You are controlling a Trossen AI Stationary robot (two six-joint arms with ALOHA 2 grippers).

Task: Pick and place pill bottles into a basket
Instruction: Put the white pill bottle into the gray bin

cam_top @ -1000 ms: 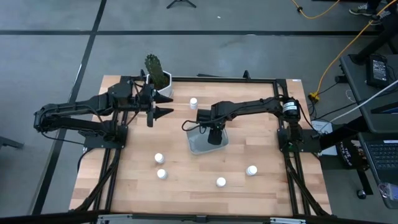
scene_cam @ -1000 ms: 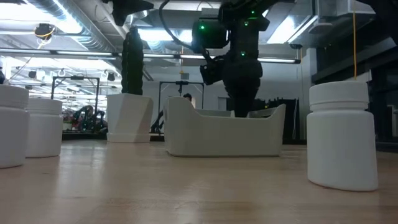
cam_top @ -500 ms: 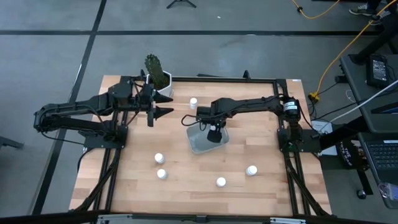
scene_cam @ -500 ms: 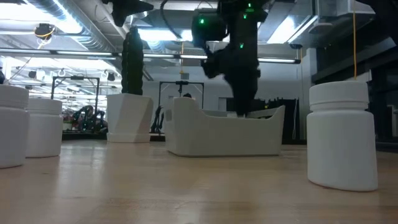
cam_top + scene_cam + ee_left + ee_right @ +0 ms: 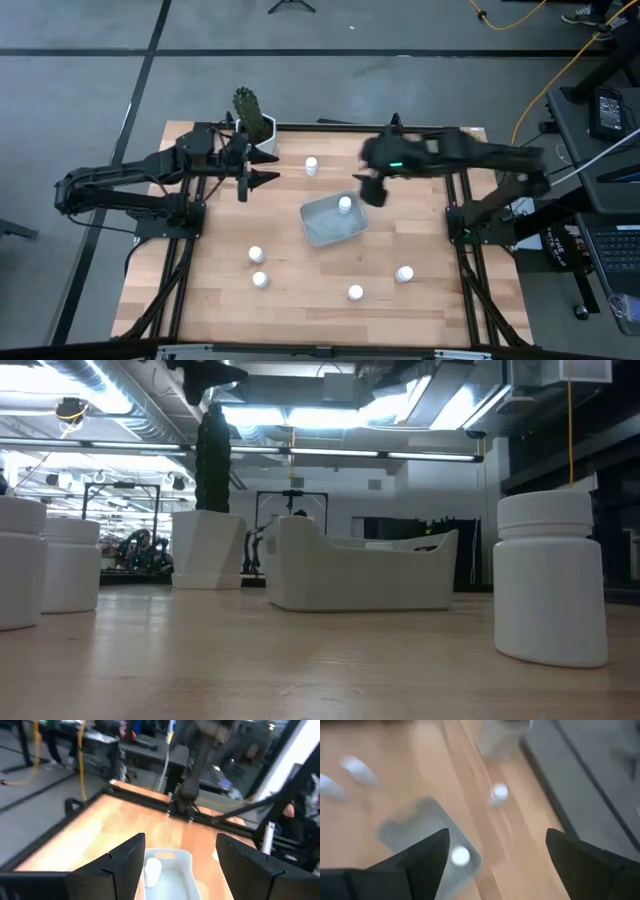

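Note:
The pale blue-grey basket [image 5: 328,222] sits mid-table with one white pill bottle [image 5: 345,204] standing inside it near its far right corner. Several more pill bottles stand on the wood: one behind the basket [image 5: 311,165], two at the near left [image 5: 255,255] [image 5: 260,280], two at the near right [image 5: 355,292] [image 5: 404,273]. My right gripper [image 5: 371,190] hovers open above the table just right of the basket; its wrist view looks down on the basket [image 5: 427,827] and the bottle [image 5: 460,856]. My left gripper [image 5: 272,166] waits open, left of the basket.
A white hexagonal pot with a cactus [image 5: 256,125] stands at the far left corner, behind my left gripper. A black frame [image 5: 360,127] runs along the table's edges. In the low view a near-right bottle [image 5: 550,580] looms close in front of the basket [image 5: 360,575].
My right gripper has opened inside the basket and let go of a pill bottle, which now stands in the basket. The gripper has then risen and swung toward the table's right and far edges, out of the low view.

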